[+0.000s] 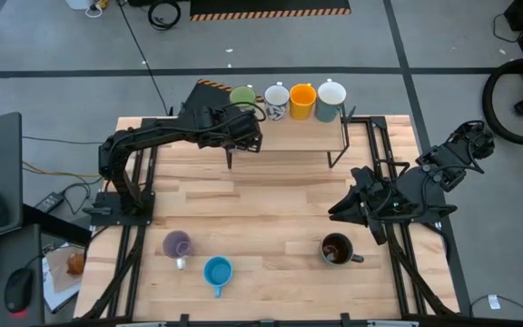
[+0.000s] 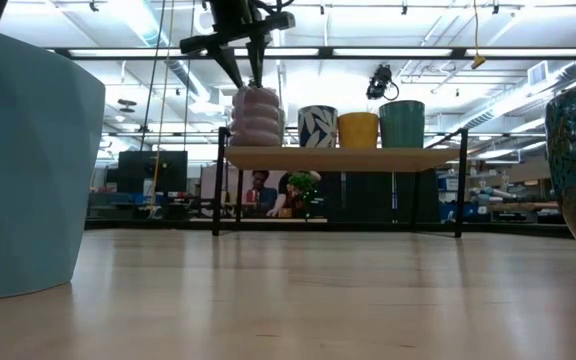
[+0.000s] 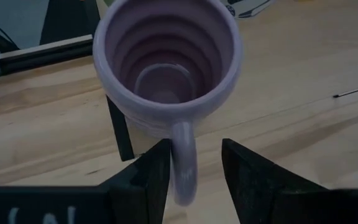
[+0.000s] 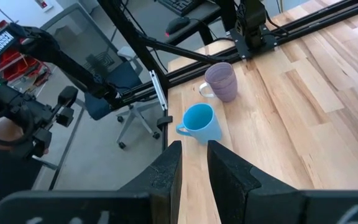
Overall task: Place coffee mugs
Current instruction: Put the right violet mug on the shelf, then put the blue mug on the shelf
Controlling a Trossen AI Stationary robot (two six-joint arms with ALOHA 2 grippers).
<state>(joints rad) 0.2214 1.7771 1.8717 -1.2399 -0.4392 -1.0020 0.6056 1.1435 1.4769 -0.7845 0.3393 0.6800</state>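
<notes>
The pale plank table [image 1: 271,213] carries a low wooden shelf [image 2: 343,158] on thin black legs along its 12 o'clock edge. On that shelf four mugs stand in a row: a green mug [image 2: 256,118] at the left end, a white leaf-patterned mug [image 2: 317,126], an orange mug [image 2: 358,129] and a teal-sided mug [image 2: 401,123]. From overhead the left arm hides a ribbed light purple mug just in front of the green one.

The left gripper [image 3: 194,165] sits at that end of the shelf, its fingers spread to either side of the purple mug's handle, not clearly pinching it.

The right gripper [image 4: 193,165] hovers toward 4 o'clock, fingers nearly pressed together, holding nothing.

Near the 6 o'clock edge stand a glazed dark brown mug [image 1: 338,249], a smooth blue mug [image 1: 217,272] and a second ribbed purple mug [image 1: 177,243].
</notes>
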